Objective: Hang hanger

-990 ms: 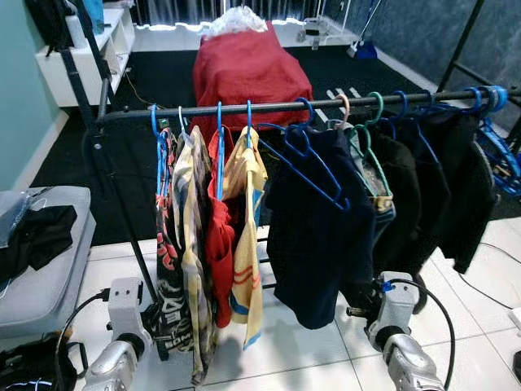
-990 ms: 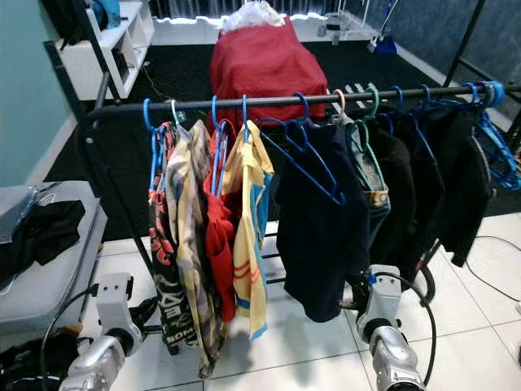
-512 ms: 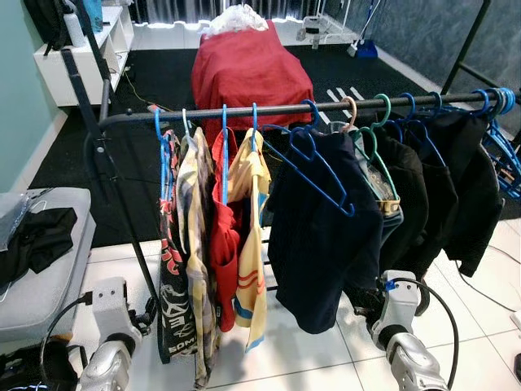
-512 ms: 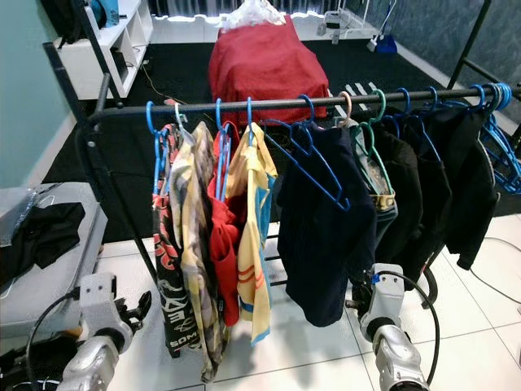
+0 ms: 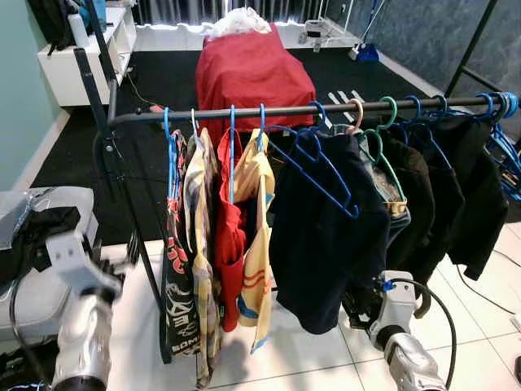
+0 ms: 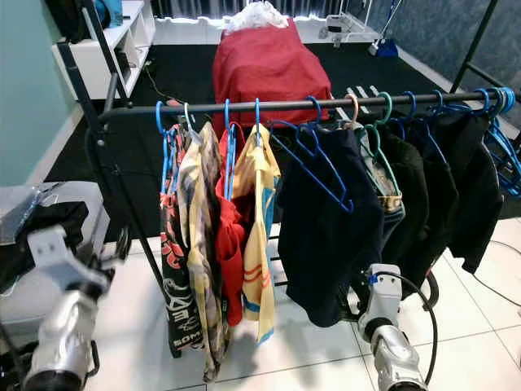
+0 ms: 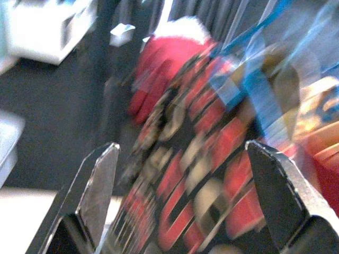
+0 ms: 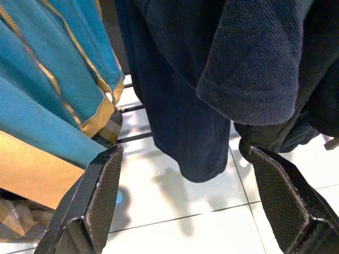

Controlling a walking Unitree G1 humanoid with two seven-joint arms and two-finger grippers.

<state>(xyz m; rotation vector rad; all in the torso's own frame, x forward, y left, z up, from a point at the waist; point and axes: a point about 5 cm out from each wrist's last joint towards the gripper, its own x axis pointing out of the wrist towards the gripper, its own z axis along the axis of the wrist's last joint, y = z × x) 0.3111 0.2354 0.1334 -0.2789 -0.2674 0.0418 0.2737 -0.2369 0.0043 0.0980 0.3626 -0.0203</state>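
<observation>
- The empty blue hanger [image 5: 313,167] is found hooked on the rail [image 5: 244,112], its long bar slanting down across the dark navy garment [image 5: 326,236].
- The right tool [image 8: 185,206], spread wide and empty, is held low beneath that garment, nearer the hanger.
- The left tool [image 7: 180,201], also wide and empty, is raised beside the patterned shirts [image 5: 183,269].

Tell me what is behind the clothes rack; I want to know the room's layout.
Behind the clothes rack stands something draped in a red cloth, on dark flooring, with a white shelf unit toward the left. The hanging clothes cover its lower part.
</observation>
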